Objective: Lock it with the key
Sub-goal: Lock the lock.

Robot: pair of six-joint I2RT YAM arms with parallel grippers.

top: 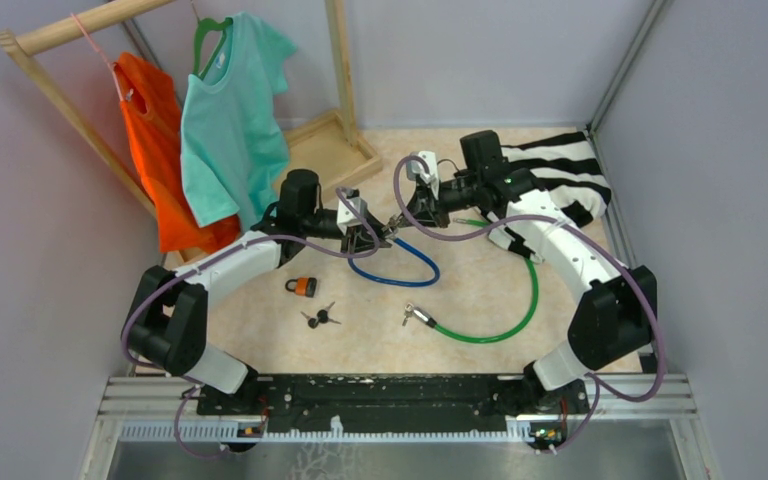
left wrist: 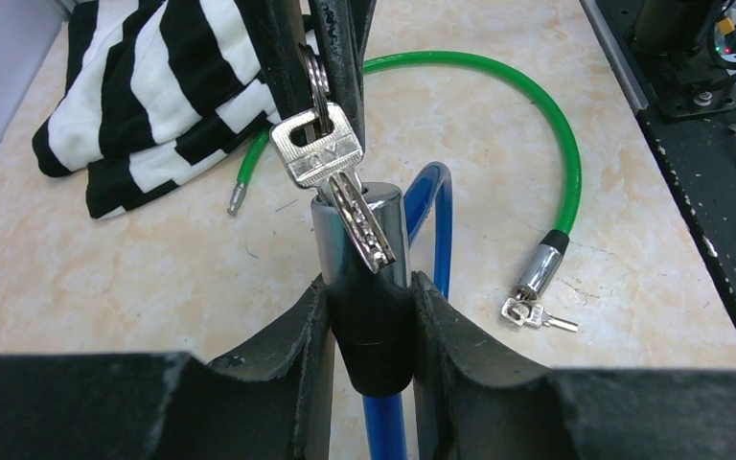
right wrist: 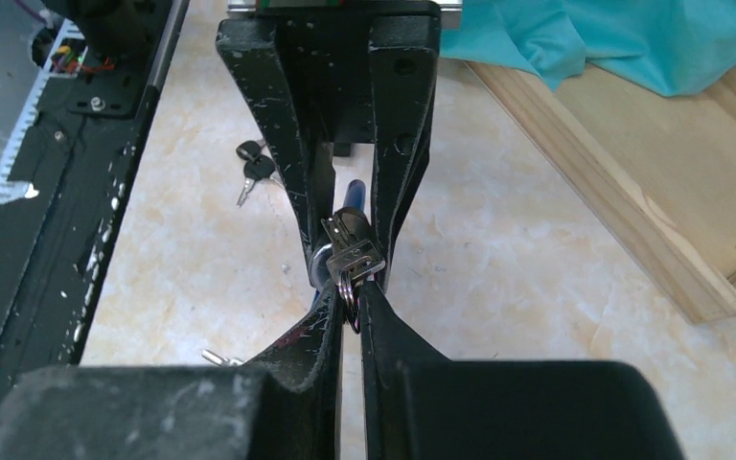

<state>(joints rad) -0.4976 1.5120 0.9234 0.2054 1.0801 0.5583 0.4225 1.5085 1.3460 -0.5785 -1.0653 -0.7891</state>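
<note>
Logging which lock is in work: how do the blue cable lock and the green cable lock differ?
The blue cable lock's barrel stands clamped in the left gripper; the green cable lock lies loose on the table. The right gripper pinches a key at blue's barrel top; green's keys rest by its barrel, ungripped. Both are coated cables with silver barrels.

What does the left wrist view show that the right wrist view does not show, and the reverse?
Only the left wrist view: the striped cloth and the green cable. Only the right wrist view: the teal shirt, the wooden rack base and the black-headed keys on the table. Both: the left gripper shut on the blue cable lock at its head, and the right gripper shut on the silver keys right at that head.
</note>
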